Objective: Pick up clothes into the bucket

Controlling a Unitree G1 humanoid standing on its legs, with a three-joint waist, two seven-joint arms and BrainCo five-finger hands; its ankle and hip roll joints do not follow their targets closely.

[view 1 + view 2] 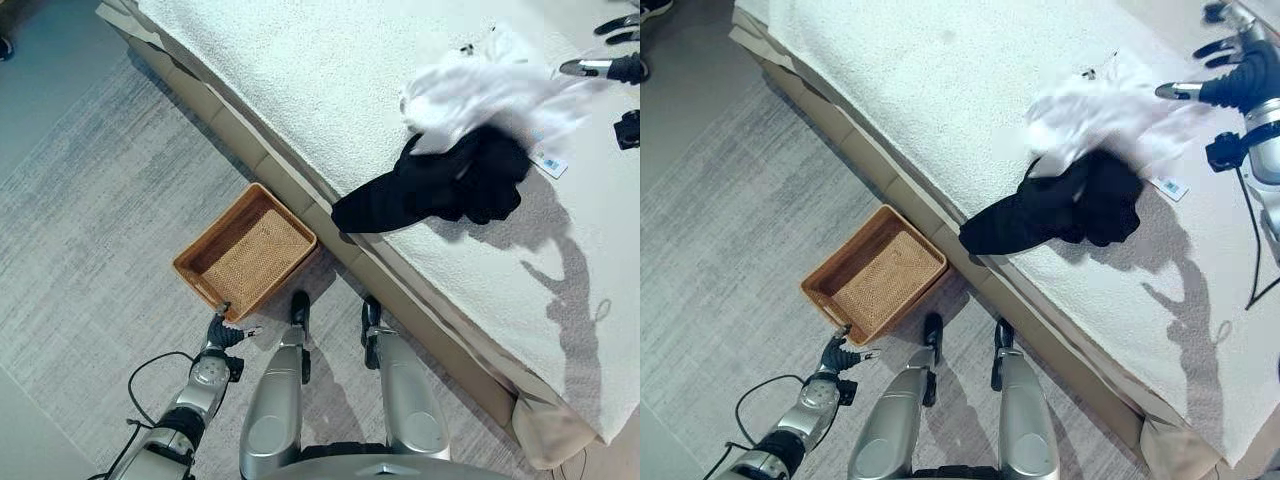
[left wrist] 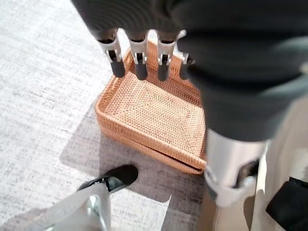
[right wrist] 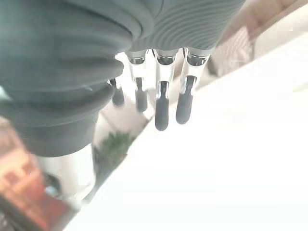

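A white garment [image 1: 490, 95] lies bunched on the bed, and a black garment [image 1: 440, 185] lies against its near side, one end drooping over the bed's edge. The black garment's end [image 2: 288, 207] also appears in the left wrist view. On the floor beside the bed sits an empty shallow wicker basket [image 1: 215, 225]. My left hand [image 1: 222, 335] hangs low by the basket's near corner, its fingers [image 2: 139, 62] straight and holding nothing. My right hand [image 1: 1230, 85] hovers over the bed just right of the white garment, fingers [image 3: 161, 106] straight with nothing in them.
The bed [image 1: 300, 70] has a white textured cover and a beige padded base running diagonally. A grey rug [image 1: 100, 200] covers the floor around the basket. A beige cushion [image 1: 550, 430] sits at the bed's near corner.
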